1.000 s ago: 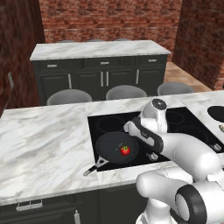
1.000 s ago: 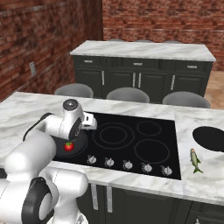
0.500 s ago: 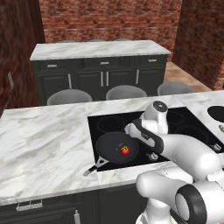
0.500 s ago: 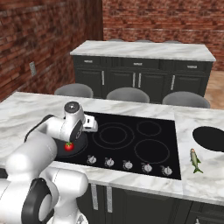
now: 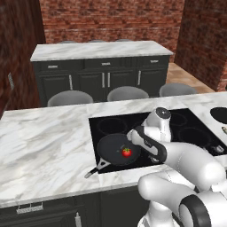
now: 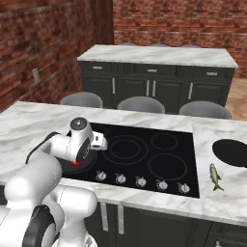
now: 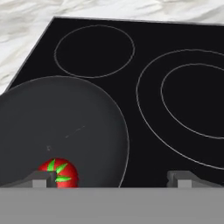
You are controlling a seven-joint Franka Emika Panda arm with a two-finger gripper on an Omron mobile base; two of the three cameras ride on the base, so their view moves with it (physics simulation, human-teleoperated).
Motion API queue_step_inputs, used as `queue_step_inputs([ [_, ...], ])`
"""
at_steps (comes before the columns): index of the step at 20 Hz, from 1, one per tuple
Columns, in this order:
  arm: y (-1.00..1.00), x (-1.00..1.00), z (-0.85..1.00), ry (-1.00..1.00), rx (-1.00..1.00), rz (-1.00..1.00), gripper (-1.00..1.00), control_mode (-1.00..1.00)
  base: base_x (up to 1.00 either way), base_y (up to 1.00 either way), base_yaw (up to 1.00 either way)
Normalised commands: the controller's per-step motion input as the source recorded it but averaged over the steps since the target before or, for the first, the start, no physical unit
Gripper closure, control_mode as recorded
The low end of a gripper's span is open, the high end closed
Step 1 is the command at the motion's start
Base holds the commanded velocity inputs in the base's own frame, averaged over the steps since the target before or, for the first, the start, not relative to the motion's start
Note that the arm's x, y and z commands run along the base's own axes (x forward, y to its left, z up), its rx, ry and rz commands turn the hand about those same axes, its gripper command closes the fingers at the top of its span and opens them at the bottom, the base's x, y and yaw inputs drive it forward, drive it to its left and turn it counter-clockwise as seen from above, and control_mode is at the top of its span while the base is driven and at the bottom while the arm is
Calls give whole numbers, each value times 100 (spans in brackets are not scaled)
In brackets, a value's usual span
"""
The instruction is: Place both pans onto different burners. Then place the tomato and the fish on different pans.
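The tomato [image 5: 127,152] sits in the near-left pan [image 5: 116,148] on the cooktop [image 6: 166,157], so the gripper [image 7: 113,177] hangs wide open, holding nothing; the fish [image 6: 214,176] lies by the second pan [image 6: 233,153] on the right counter [image 6: 212,137].

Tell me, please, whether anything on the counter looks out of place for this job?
Yes: the second pan sits on the marble right of the cooktop, not on a burner, and the fish lies beside it on bare counter.
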Motion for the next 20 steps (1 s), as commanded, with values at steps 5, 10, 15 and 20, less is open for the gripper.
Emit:
queue_step_inputs([
  [5, 0, 0, 0, 0, 0, 0, -100, 100, -67, 0, 0],
  [10, 0, 0, 0, 0, 0, 0, -100, 100, -36, -5, 0],
  [15, 0, 0, 0, 0, 0, 0, -100, 100, 0, -48, 0],
  [20, 0, 0, 0, 0, 0, 0, -100, 100, -2, -63, 0],
])
